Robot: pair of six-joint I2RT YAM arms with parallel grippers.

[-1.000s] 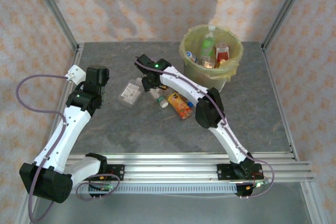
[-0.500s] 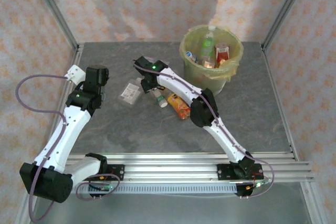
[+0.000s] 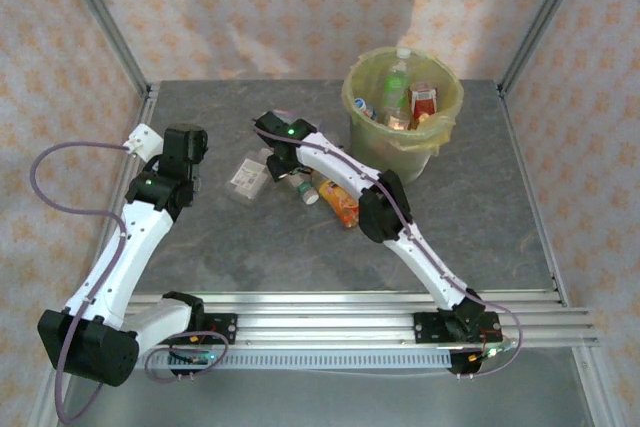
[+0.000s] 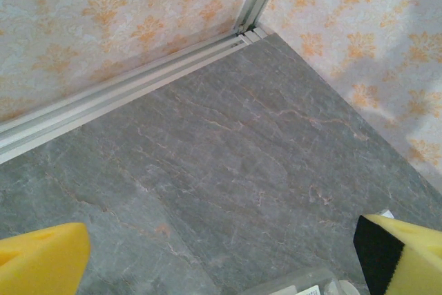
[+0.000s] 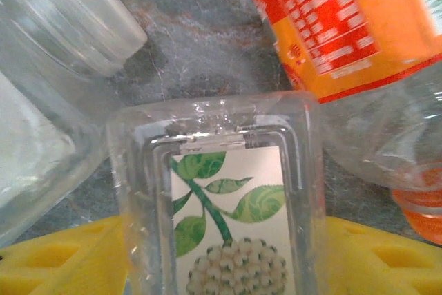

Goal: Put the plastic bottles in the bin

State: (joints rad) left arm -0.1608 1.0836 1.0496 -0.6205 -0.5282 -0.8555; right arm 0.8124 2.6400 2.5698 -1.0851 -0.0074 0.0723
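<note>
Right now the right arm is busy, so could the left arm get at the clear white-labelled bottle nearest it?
Probably yes: the left tool is open and bare table lies between it and that clear bottle, though the right tool sits close by.

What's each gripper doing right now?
Left gripper: open, holding nothing.
Right gripper: closed on the clear leaf-label bottle, pads against both its sides.

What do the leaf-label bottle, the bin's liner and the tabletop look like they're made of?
Leaf-label bottle: clear, glossy thin plastic, with bright highlights on see-through moulded walls.
Bin liner: thin translucent yellow-green plastic film, wrinkled and folded over the rim.
Tabletop: matte grey stone look with pale veins; it could be real slate or a printed laminate, the look leaves that open.
</note>
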